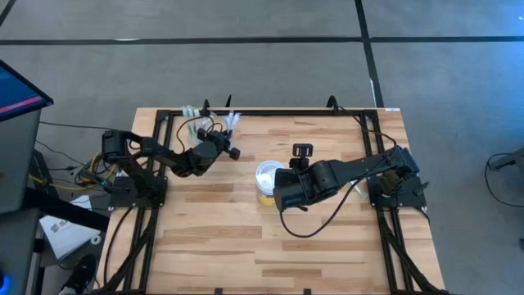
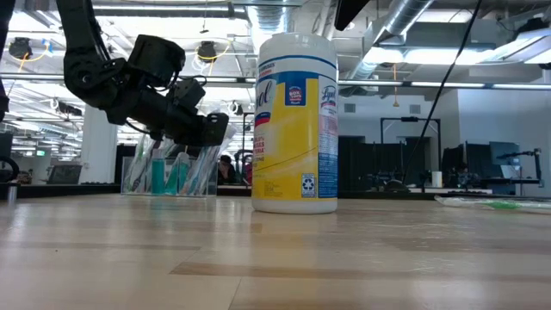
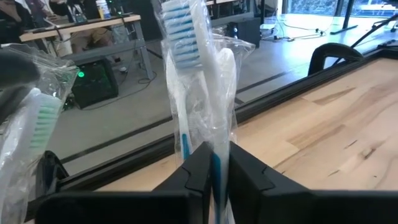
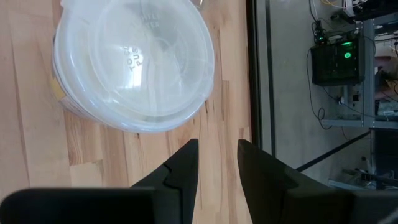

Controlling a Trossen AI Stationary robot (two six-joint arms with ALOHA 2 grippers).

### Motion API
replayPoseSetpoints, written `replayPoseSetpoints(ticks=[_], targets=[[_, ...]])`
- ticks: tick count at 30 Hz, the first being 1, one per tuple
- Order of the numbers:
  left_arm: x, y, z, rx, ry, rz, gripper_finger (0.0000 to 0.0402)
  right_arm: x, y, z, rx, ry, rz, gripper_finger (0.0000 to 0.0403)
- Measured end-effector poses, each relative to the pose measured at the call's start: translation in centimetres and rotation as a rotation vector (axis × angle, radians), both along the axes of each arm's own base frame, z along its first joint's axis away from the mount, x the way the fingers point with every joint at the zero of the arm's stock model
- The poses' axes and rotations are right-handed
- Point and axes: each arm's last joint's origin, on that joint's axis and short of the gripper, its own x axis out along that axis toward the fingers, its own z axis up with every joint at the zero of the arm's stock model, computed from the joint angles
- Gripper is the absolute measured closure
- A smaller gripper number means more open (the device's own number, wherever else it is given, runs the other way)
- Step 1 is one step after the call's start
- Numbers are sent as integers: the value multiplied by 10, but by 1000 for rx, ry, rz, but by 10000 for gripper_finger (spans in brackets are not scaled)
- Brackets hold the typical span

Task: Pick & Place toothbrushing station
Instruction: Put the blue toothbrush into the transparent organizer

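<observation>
On the wooden tabletop (image 1: 327, 238), the clear toothbrush stand (image 2: 170, 172) sits at the far edge. The left pincer (image 3: 214, 171) is clamped on a wrapped toothbrush (image 3: 186, 43) there. The right pincer (image 4: 217, 155), fingers apart and empty, hovers just beside the white-lidded tub (image 4: 134, 62) mid-table.

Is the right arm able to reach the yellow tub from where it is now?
Probably yes. The right gripper hangs open just beside the tub, above its white lid, and nothing stands between them. The left gripper is away at the toothbrushing station.
</observation>
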Motion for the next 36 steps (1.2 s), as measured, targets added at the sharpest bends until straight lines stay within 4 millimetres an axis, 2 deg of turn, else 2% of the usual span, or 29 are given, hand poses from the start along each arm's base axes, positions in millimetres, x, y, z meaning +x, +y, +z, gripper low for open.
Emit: replayPoseSetpoints(ticks=[28,32,36], targets=[[-1,-1,7,4,-35,-21,263,2,-2,0,4,-14,-4,301],[-1,-1,8,6,-40,-21,254,2,-2,0,4,-14,-4,301],[-1,-2,17,13,-79,-40,253,2,-2,0,4,-14,-4,301]])
